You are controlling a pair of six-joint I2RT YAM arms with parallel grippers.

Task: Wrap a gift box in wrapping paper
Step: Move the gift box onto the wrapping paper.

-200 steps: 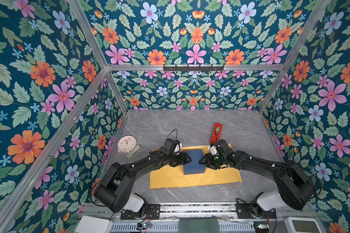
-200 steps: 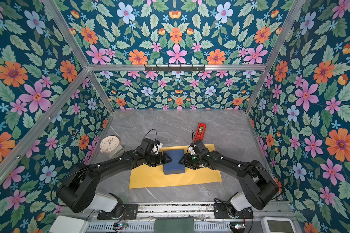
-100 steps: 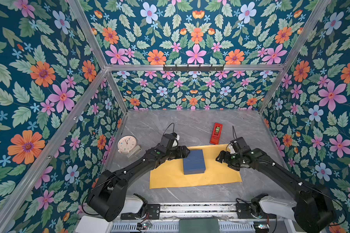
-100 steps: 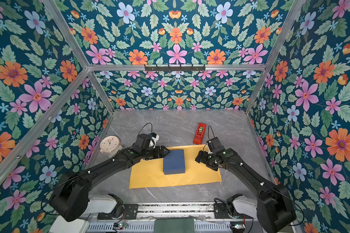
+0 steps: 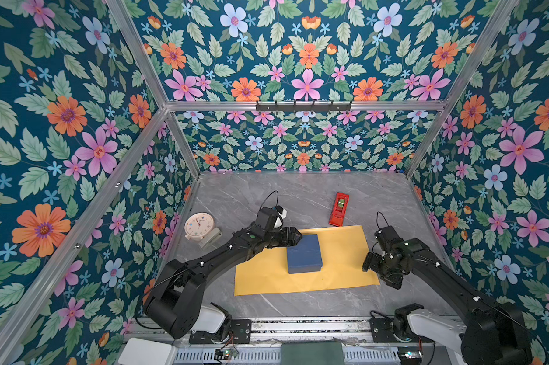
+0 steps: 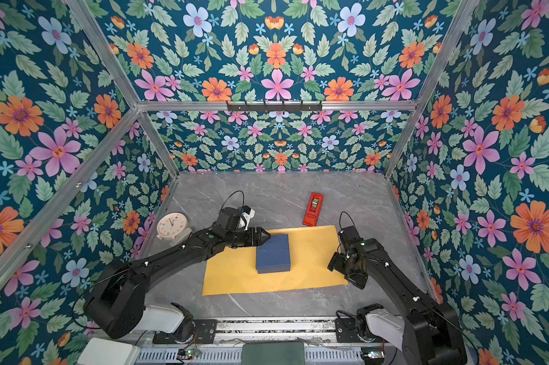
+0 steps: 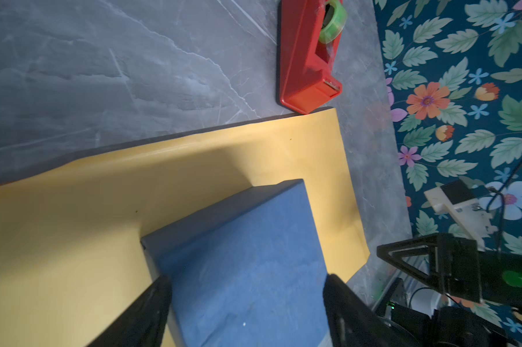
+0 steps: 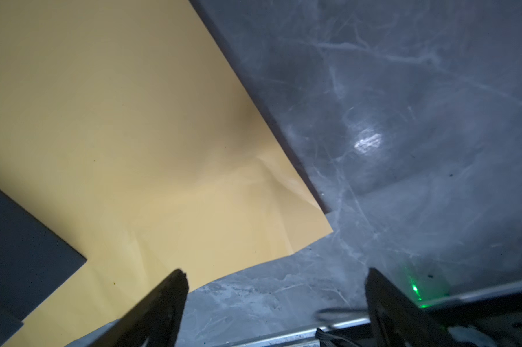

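The wrapping paper (image 5: 342,262) lies flat on the grey marbled surface (image 5: 298,192). Its long edges run 9 to 3 o'clock and its near edge is well short of the front rail. The gift box (image 5: 304,257) sits on the middle of the sheet, with yellow margins wide at 9 and 3 and narrow at 12 and 6. Bare stone reaches from the paper's far edge to the back wall at 12.

At 1 o'clock from the box, the red tape dispenser (image 5: 339,209) has its near end at the paper's far edge. A round clock (image 5: 198,226) stands by the wall at 10 o'clock.

The left hand (image 7: 247,281) is spread over the box's 11 o'clock corner; whether a finger touches the lid is unclear. The right hand (image 8: 277,275) is spread wide above the paper's creased 4 o'clock corner, holding nothing.

The paper is matte and faintly wrinkled. The box is a sharp-edged navy slab of smooth card.
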